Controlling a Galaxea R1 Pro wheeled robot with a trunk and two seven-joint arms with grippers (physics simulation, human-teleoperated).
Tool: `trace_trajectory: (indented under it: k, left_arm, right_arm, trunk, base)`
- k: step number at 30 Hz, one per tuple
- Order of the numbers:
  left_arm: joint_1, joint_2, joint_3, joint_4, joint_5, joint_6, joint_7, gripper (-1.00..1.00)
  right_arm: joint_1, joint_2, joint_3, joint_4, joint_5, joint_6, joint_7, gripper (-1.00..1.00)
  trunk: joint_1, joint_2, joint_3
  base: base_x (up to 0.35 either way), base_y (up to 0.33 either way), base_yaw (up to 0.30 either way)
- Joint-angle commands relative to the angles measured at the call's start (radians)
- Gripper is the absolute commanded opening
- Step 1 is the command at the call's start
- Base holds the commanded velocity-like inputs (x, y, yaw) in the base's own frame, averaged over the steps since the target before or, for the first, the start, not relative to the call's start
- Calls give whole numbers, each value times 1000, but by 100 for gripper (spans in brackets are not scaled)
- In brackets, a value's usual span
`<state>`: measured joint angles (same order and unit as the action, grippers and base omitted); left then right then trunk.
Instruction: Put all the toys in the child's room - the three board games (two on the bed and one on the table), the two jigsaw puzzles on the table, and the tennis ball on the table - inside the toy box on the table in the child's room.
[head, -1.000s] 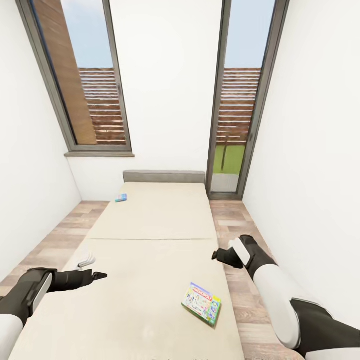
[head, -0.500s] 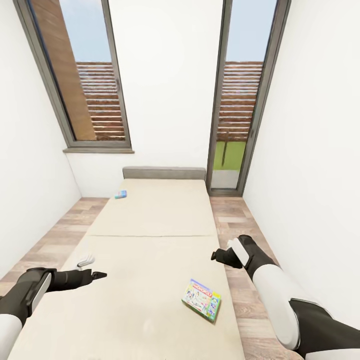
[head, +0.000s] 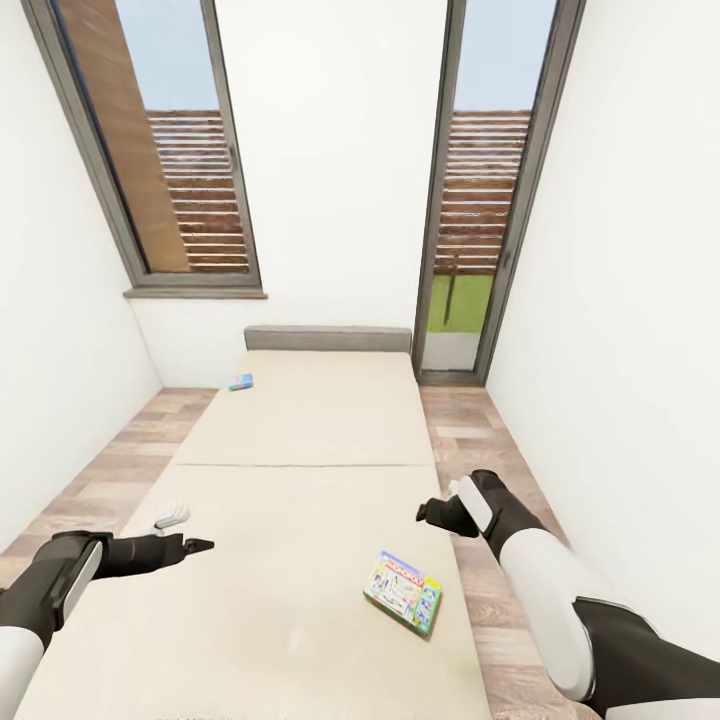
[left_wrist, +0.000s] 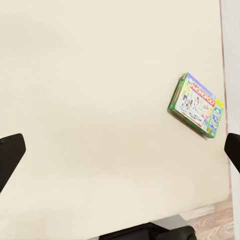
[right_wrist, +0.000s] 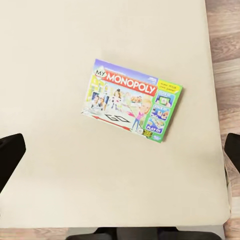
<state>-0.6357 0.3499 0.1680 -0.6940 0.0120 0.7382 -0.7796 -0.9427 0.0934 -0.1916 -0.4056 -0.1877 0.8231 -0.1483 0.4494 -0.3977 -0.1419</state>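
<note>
A green-edged Monopoly box (head: 403, 592) lies flat at the bed's (head: 300, 440) five o'clock; a blue box (head: 241, 381) lies at eleven. Both grippers (head: 196, 545) (head: 422, 513) are spread wide over the bare mattress.

You see the green-edged Monopoly box (right_wrist: 133, 107) lying flat on the beige bed (right_wrist: 60, 50), near its edge by the wooden floor (right_wrist: 222, 50)

In the head view, the left arm enters from the lower left corner, its black forearm lying nearly level and ending in the black left gripper (head: 190, 545), which points toward the frame's middle. The right arm rises from the lower right corner, a white upper segment bending into a black wrist, and the black right gripper (head: 428, 513) points left at mid-right. In each wrist view, dark fingertips sit at opposite edges, jaws spread wide.
</note>
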Motion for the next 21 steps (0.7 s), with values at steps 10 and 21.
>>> trace_trajectory:
  k: [10, 21]
  left_arm:
    - [-1, 5, 2, -5, 0, 8, -110, 100]
    - [-1, 45, 2, -5, -2, 0, -315, 100]
  right_arm:
    - [-1, 6, -3, -5, -11, 4, -9, 100]
    - [-2, 9, -3, -12, -10, 4, -5, 100]
  trunk:
    - [1, -2, -19]
    - [1, -2, -37]
  base:
    - [0, 0, 0]
    - [0, 0, 0]
